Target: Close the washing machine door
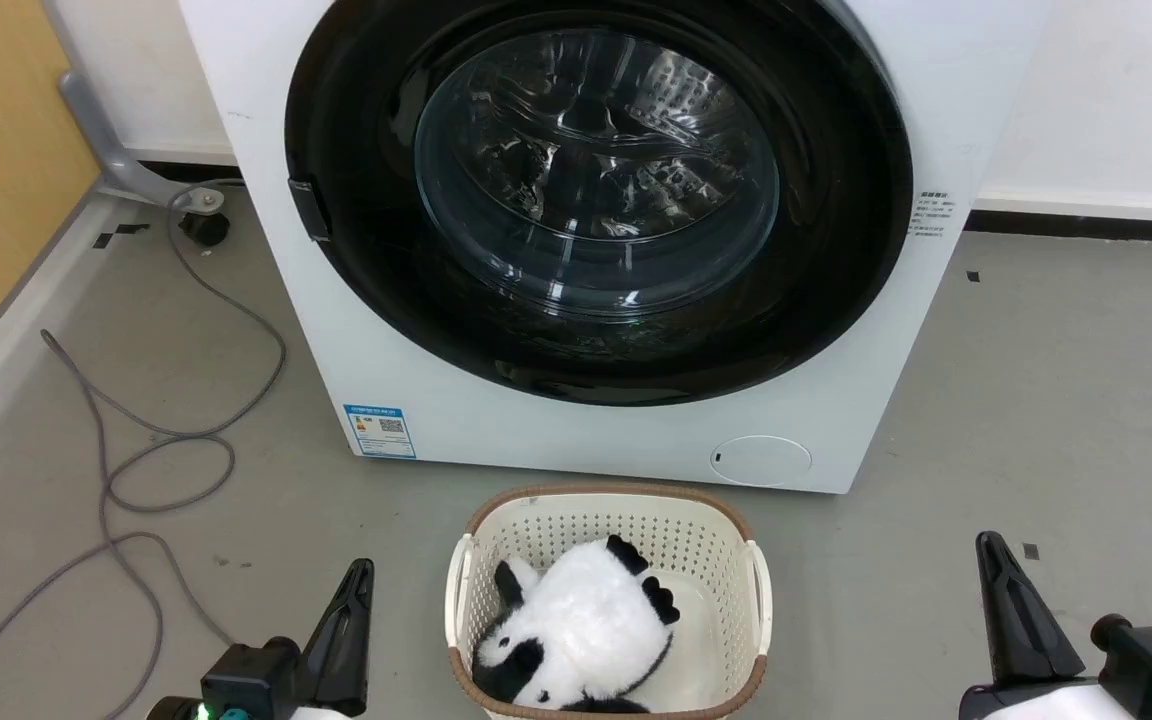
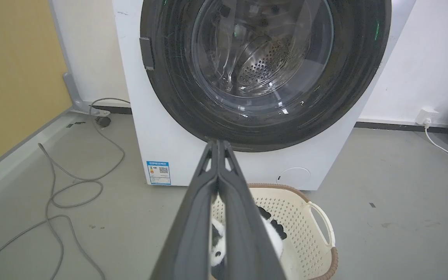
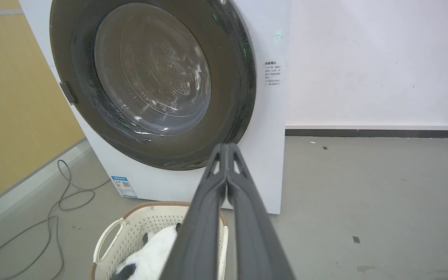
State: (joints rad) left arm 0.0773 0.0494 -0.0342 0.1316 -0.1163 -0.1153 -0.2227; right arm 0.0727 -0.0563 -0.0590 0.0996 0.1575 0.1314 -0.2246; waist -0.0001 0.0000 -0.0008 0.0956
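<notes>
- The washing machine (image 1: 576, 440) stands on the grey floor at the far centre, against a white wall.
- The washing machine door (image 1: 596, 180) lies flat against the front of the machine. Its black rim sits flush all round, and the steel drum shows through the glass.
- A small dark catch (image 1: 308, 208) sits on the door's left edge.
- Low on the front we note a blue label (image 1: 379, 430) at the left and a round cap (image 1: 760, 460) at the right.
- The left gripper (image 2: 218, 143) is near, low left, apart from the machine. Its two fingers are pressed together at the tips and hold nothing.
- The right gripper (image 3: 227, 146) is near, low right. Its fingers are likewise together and empty.
- A cream basket (image 1: 606, 497) stands between the grippers, just in front of the machine, with a panda toy (image 1: 581, 625) in it.
- A grey cable (image 1: 136, 450) loops over the floor at the left.
</notes>
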